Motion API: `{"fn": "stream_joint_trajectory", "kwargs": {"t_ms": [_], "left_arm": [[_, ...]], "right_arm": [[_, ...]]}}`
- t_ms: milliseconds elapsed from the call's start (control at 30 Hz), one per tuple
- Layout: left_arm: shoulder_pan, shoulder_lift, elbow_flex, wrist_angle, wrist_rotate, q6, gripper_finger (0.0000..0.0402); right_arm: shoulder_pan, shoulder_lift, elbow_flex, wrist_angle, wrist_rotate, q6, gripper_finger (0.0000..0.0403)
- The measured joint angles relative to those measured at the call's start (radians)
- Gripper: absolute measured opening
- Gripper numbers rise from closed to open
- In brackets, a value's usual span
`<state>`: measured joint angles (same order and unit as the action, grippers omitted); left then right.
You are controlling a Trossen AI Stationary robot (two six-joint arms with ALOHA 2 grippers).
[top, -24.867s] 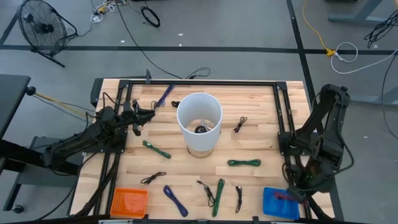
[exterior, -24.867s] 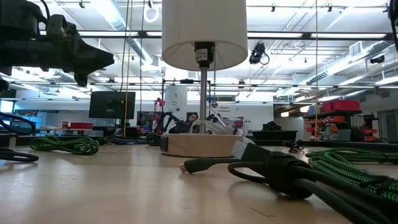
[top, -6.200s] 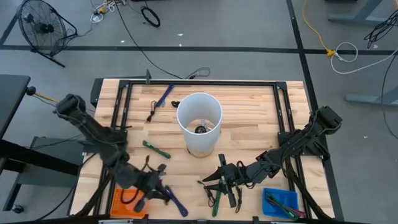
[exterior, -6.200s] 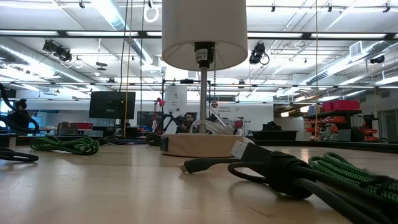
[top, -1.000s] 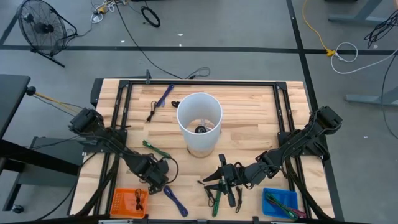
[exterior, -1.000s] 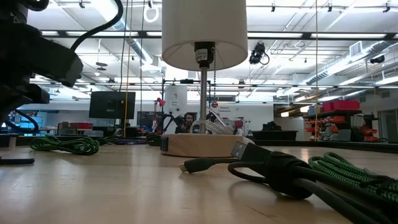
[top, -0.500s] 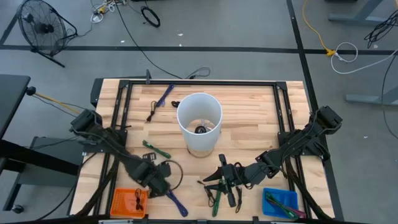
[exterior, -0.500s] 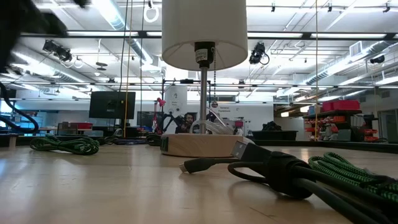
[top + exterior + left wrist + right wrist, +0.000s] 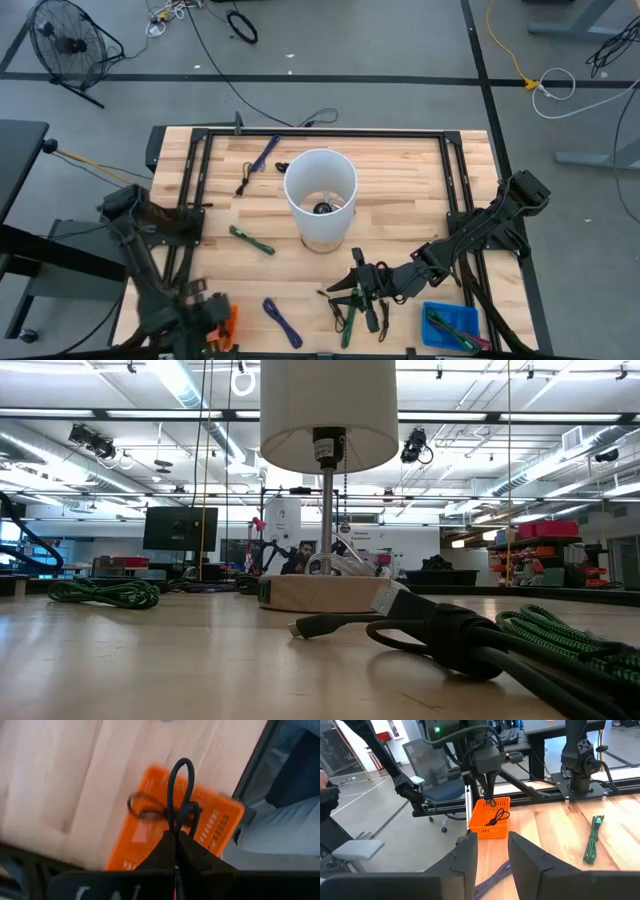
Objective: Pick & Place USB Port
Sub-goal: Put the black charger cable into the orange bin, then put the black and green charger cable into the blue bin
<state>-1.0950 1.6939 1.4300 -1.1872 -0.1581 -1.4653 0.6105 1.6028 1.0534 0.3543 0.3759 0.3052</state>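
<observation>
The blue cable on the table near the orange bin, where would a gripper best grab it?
Probably around the middle of the blue cable, coming straight down from above. It lies flat on the table as a bundled strand running diagonally, so fingers set across the strand could close on its narrow width. Nothing touches it there.

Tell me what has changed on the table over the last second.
The left gripper, shut on a black cable, has swung from the middle front of the table out over the orange bin at the front left corner, carrying the cable with it; another black cable already lies in the bin. The right gripper, the lamp and the other cables have not moved.
</observation>
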Motion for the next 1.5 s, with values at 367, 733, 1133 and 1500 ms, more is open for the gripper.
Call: {"fn": "stream_joint_trajectory", "kwargs": {"t_ms": [367,733,1133,1500], "left_arm": [[-0.082,0.039,-0.015,0.007,-0.039,-0.173,0.0004],[-0.081,0.056,-0.015,-0.013,-0.012,-0.166,0.0033],[-0.081,0.056,-0.015,-0.021,-0.04,-0.137,0.0115],[-0.018,0.052,-0.015,-0.203,-0.154,0.072,0.0097]], "right_arm": [[-0.017,0.0,0.0,0.004,0.0,-0.019,0.0107],[-0.016,0.0,0.0,0.004,0.0,-0.019,0.0107],[-0.016,0.0,0.0,0.004,0.0,-0.019,0.0107],[-0.016,0.0,0.0,0.004,0.0,-0.019,0.0107]]}}
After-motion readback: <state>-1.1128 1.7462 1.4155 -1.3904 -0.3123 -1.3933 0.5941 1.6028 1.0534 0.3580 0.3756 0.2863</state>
